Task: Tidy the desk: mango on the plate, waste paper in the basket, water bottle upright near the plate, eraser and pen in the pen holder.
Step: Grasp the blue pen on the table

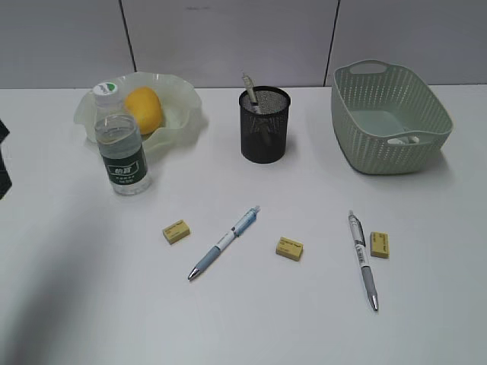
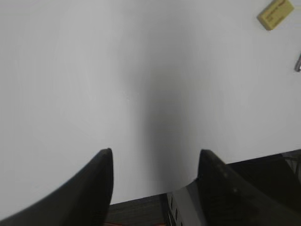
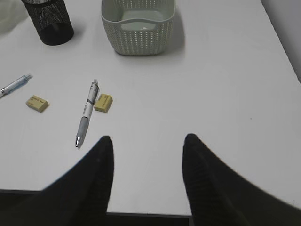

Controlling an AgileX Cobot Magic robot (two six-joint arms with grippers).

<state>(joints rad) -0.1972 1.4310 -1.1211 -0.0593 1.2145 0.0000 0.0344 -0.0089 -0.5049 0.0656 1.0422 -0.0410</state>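
The basket [image 3: 138,21] is sitting far ahead of the right gripper [image 3: 146,141], whose jaws are standing spread and empty; the pen [image 3: 86,113] and eraser [image 3: 103,102] are lying ahead-left. The left gripper [image 2: 155,155] is hovering spread, another eraser [image 2: 275,12] lying far ahead-right.

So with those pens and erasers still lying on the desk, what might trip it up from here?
The gray pen lies almost against an eraser, so grabbing one might nudge the other. The pen holder already has something standing in it, leaving less room. The erasers are small and flat, so the right tool, now open, could slip off them.
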